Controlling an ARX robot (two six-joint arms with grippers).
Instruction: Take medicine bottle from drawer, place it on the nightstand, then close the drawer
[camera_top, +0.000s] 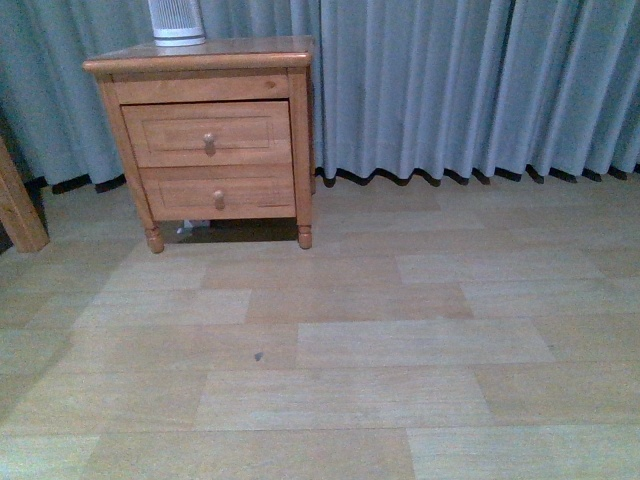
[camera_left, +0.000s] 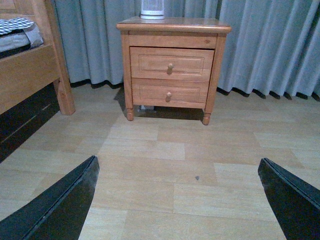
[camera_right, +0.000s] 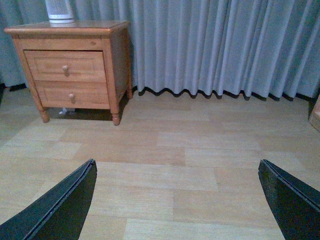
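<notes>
The nightstand (camera_top: 205, 60) stands at the back left against the curtain, also in the left wrist view (camera_left: 172, 25) and the right wrist view (camera_right: 67, 27). Its upper drawer (camera_top: 208, 133) (camera_left: 171, 63) (camera_right: 65, 66) is shut, with one round knob. The medicine bottle lies under the nightstand. My left gripper (camera_left: 180, 200) hangs open over bare floor, well short of the nightstand. My right gripper (camera_right: 177, 200) is open too, over floor off to the nightstand's right. Neither arm shows in the front view.
A white ribbed appliance (camera_top: 177, 22) sits on the nightstand's top. A shallower lower drawer (camera_top: 218, 192) is shut. A wooden bed frame (camera_left: 30, 70) stands left of the nightstand. Grey curtains (camera_top: 470, 80) line the back wall. Pale wood flooring (camera_top: 350, 350) stretches in front.
</notes>
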